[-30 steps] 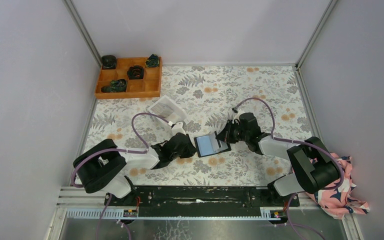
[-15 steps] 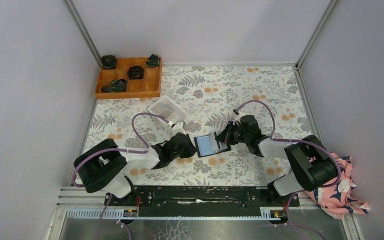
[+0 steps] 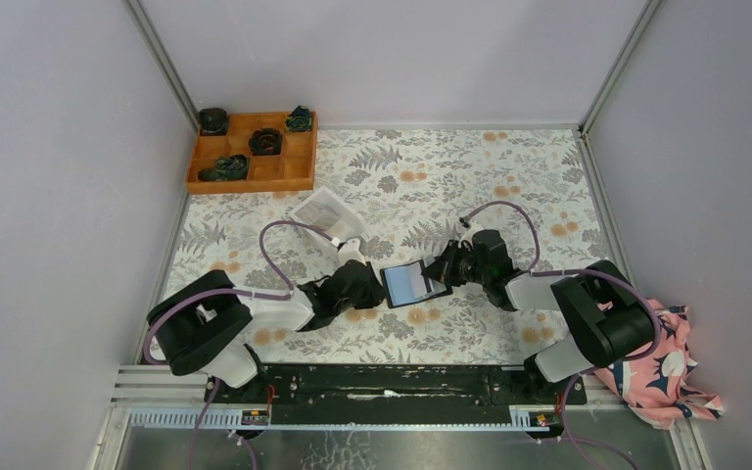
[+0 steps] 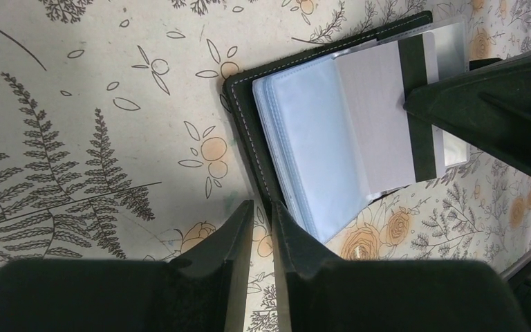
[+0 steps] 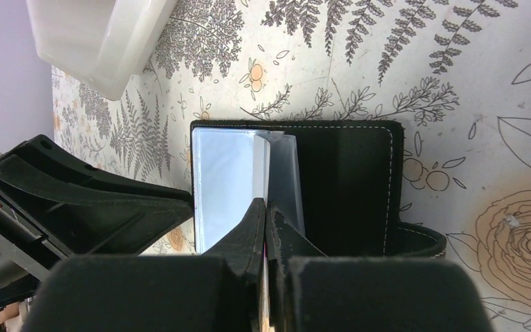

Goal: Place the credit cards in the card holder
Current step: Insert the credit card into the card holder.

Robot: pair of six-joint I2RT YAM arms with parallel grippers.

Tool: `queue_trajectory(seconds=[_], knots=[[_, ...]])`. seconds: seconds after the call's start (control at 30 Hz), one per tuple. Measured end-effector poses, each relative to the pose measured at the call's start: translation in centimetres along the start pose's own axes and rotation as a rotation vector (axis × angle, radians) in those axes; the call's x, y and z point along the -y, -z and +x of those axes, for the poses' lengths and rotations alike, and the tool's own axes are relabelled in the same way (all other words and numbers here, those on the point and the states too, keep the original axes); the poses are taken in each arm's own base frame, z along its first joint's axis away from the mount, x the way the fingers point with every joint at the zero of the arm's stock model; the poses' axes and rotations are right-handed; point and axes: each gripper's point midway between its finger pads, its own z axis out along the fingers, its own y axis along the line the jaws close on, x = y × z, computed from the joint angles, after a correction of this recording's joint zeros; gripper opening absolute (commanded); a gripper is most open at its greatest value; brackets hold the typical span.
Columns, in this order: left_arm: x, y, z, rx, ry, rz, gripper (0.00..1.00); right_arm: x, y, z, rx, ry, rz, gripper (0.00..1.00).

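The card holder (image 3: 409, 284) lay open on the bench (image 3: 470, 176), about midway across and closer to the near edge. Its black cover was down and its pale bluish sleeves (image 4: 311, 152) were fanned up. A whitish-grey credit card (image 4: 377, 117) with a dark stripe sat across the sleeves, and I couldn't read any lettering on it. The jaws of the right arm (image 3: 534, 291) were clamped tight on the card's outer end. On the opposite side, the jaws of the left arm (image 3: 279, 311) were nearly together, tips at the holder's stitched cover edge. Just beyond that arm sat a white tray (image 3: 328, 212), contents hard to tell. Over in the far left corner, an orange divided box (image 3: 294, 174) had dark lumpy items (image 3: 265, 142) in several compartments.
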Motion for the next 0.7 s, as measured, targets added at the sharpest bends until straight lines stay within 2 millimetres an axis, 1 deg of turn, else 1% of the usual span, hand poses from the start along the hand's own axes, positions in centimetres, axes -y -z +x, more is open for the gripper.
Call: queue_trajectory(seconds=[0.7], knots=[[0.4,-0.43,-0.02,0.007,0.001,0.015,0.23,0.22,0.09,0.57,0.007,0.0,-0.022,0.0]])
